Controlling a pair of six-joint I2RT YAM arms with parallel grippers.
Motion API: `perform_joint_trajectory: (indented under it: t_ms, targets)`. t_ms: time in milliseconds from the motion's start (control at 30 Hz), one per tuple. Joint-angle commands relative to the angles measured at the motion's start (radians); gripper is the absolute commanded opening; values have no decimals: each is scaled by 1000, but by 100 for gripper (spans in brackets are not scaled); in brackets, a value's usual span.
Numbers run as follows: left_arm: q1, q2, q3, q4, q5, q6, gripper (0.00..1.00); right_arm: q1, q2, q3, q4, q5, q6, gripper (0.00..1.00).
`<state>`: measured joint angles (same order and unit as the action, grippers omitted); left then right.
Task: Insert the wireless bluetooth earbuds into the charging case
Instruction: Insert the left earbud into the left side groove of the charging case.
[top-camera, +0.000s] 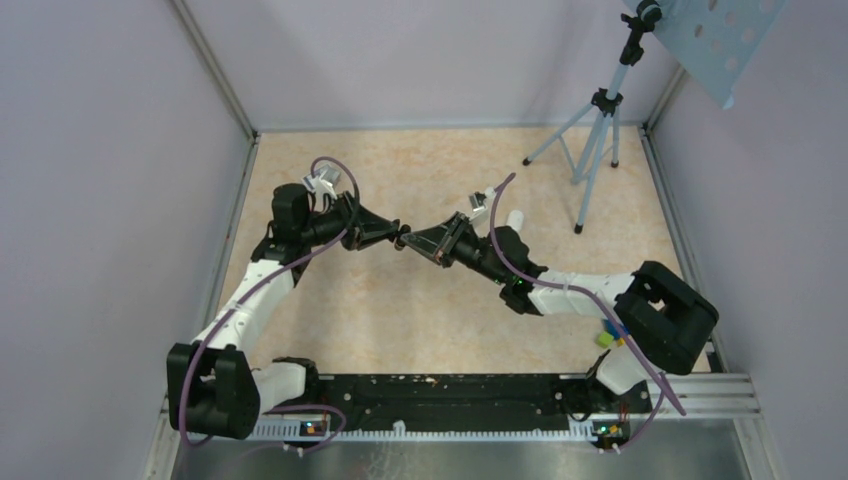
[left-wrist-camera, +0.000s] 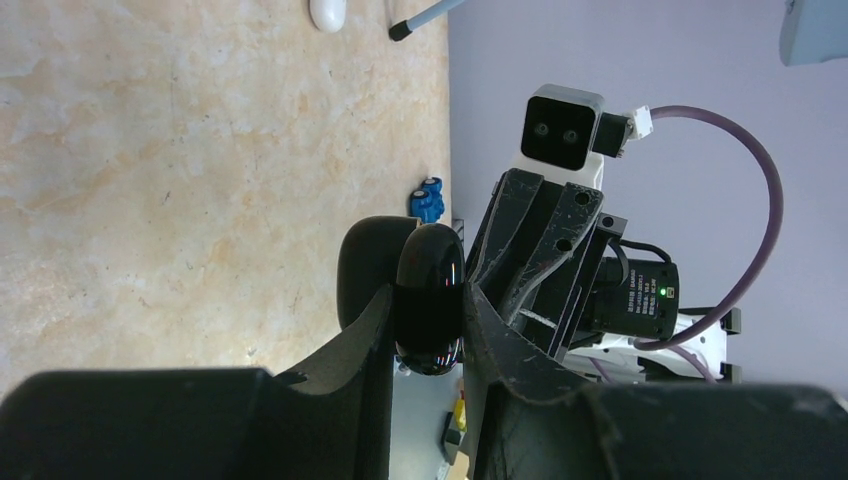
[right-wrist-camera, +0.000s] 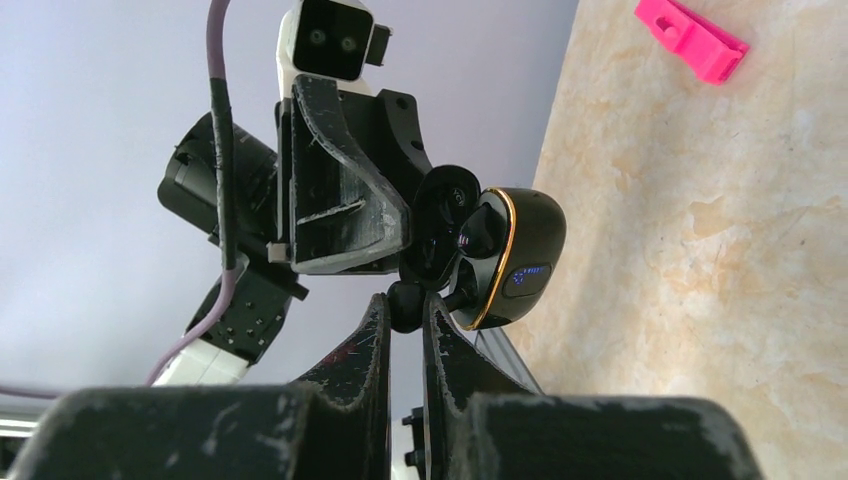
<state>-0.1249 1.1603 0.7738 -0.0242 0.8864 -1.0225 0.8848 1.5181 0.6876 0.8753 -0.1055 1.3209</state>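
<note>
Charging case (right-wrist-camera: 515, 262), glossy black, pebble-shaped, gold-rimmed, held in the air over the middle of the beige marbled bench (top-camera: 400, 320). Lid hinged open, blue lit spot on the rimmed half. Clamped by its sides in the left gripper (left-wrist-camera: 428, 305). Right gripper (right-wrist-camera: 405, 312) clenched on a small dark rounded earbud (right-wrist-camera: 404, 296), tip to tip with the left, earbud right at the open case's lower edge. Lying on the bench, well apart from the case: pink plastic clip (right-wrist-camera: 692, 40), white pill-shaped object (left-wrist-camera: 328, 12).
</note>
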Motion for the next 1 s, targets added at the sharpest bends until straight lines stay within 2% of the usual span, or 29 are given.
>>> perform_joint_trajectory:
  t_ms: [0, 433, 733, 967]
  targets:
    - [5, -42, 6, 101, 48, -25, 0, 0, -9, 26, -129, 7, -26, 1]
    - [9, -42, -10, 140, 66, -71, 0, 3, -41, 80, -299, 39, -93, 13]
    - [14, -34, -51, 203, 73, -127, 0, 2, -54, 85, -323, 53, -108, 22]
    - [18, -31, -53, 218, 81, -136, 0, 3, -55, 103, -340, 51, -126, 24]
